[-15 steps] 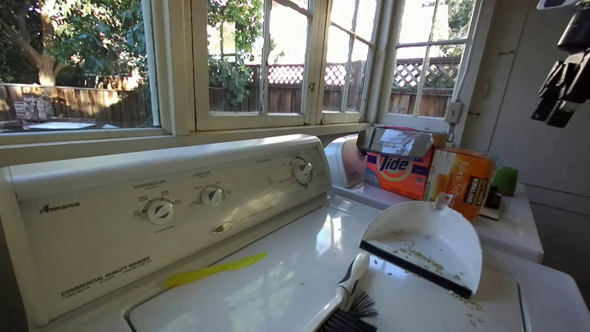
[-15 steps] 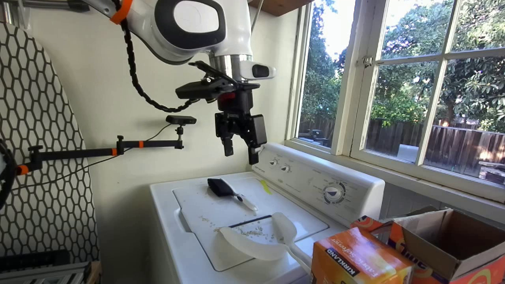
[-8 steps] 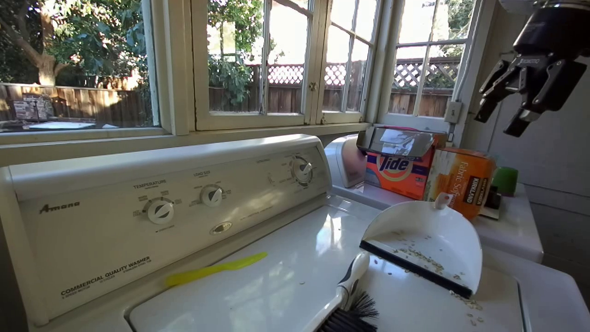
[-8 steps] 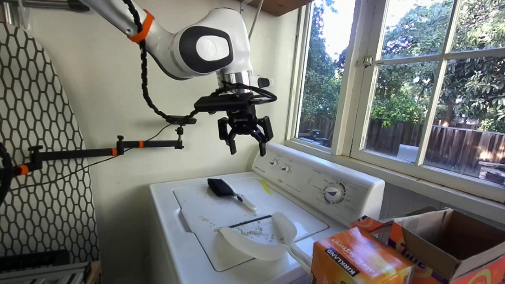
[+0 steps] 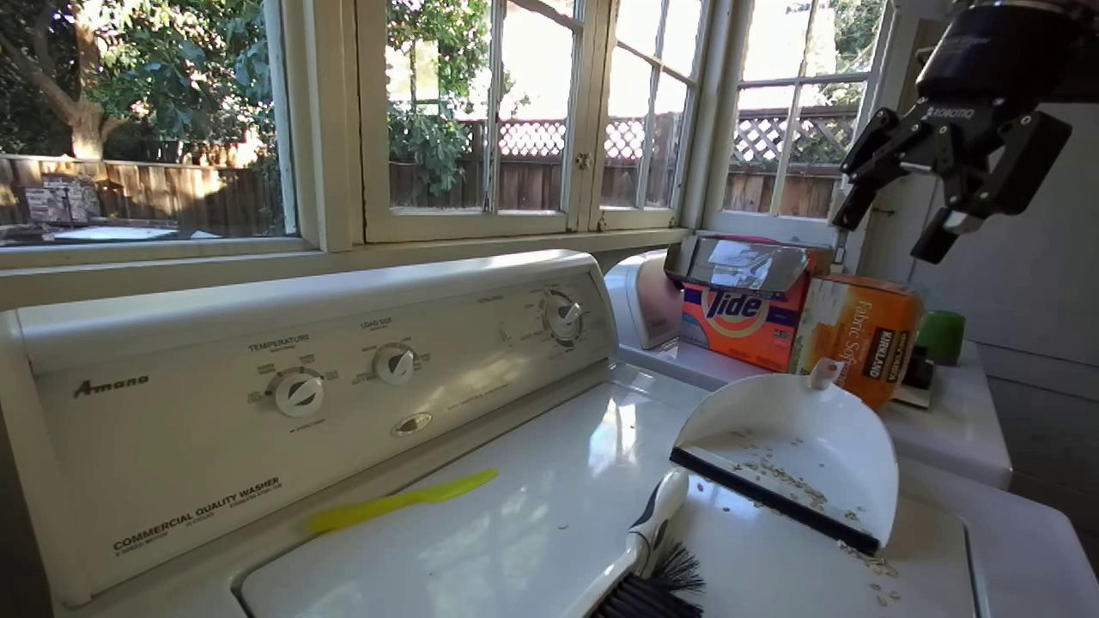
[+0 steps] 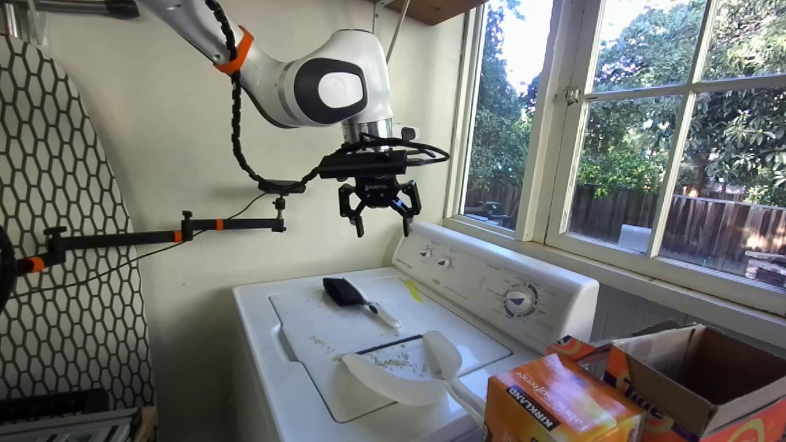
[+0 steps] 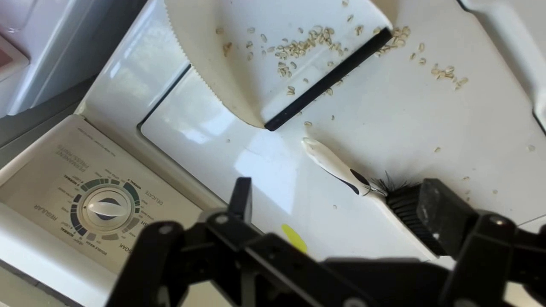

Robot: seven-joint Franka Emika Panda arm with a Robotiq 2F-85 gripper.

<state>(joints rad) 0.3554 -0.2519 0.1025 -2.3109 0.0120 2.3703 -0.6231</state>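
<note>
Angular black jaws spread wide above a bristled brush (image 6: 351,293); curved white dustpan (image 5: 773,403) cradles oval flakes (image 7: 298,49).

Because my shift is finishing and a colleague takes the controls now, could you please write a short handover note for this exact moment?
End effector: open, holding nothing, in the air above the washer lid.
Brush: lies on the lid, handle end toward the dustpan, with a gap between them.
Yellow utensil: lies along the lid's edge by the control panel.
Done: many pale flakes lie inside the dustpan.
Left: loose flakes lie on the lid outside the black lip; the brush is not gripped yet.
</note>
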